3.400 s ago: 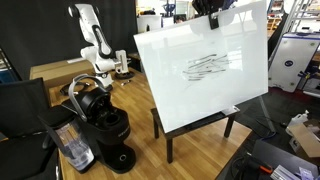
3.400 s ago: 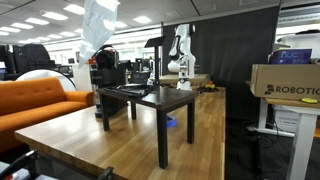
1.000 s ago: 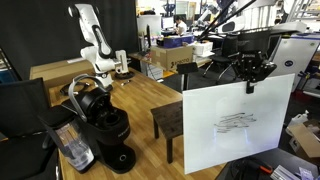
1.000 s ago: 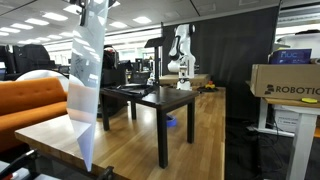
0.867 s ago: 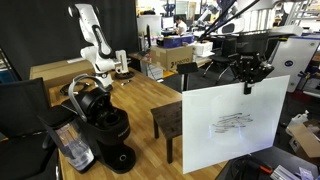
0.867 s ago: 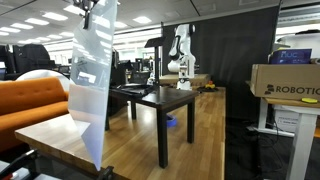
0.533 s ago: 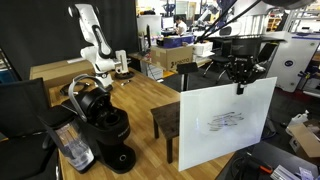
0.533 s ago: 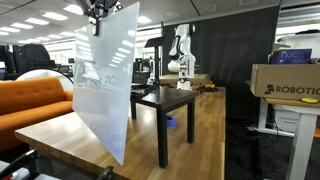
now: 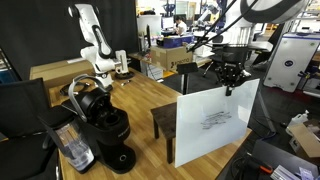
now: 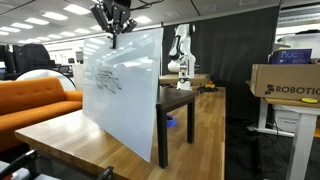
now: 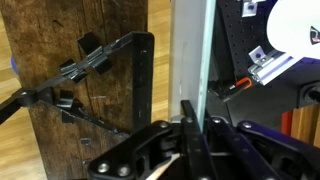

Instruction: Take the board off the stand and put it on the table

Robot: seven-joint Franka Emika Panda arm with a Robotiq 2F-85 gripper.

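My gripper [image 9: 229, 88] is shut on the top edge of the white board [image 9: 212, 122], which hangs upright in the air in front of the dark stand [image 9: 165, 117]. In an exterior view the board [image 10: 122, 88] hangs from the gripper [image 10: 113, 40] beside the stand [image 10: 172, 99], its lower edge close above the light wooden table [image 10: 60, 135]. In the wrist view the board [image 11: 190, 50] shows edge-on between my fingers [image 11: 190, 125], with the table [image 11: 60, 60] below.
A black coffee machine [image 9: 103, 118] stands at the near left of the table [image 9: 140, 100]. A white robot arm [image 9: 92, 40] stands at the far end. An orange sofa [image 10: 35, 100] and a cardboard box [image 10: 285, 82] flank the table.
The board has swung around and moved down beside the stand, now turned more broadside in one exterior view. It stays gripped by its top edge.
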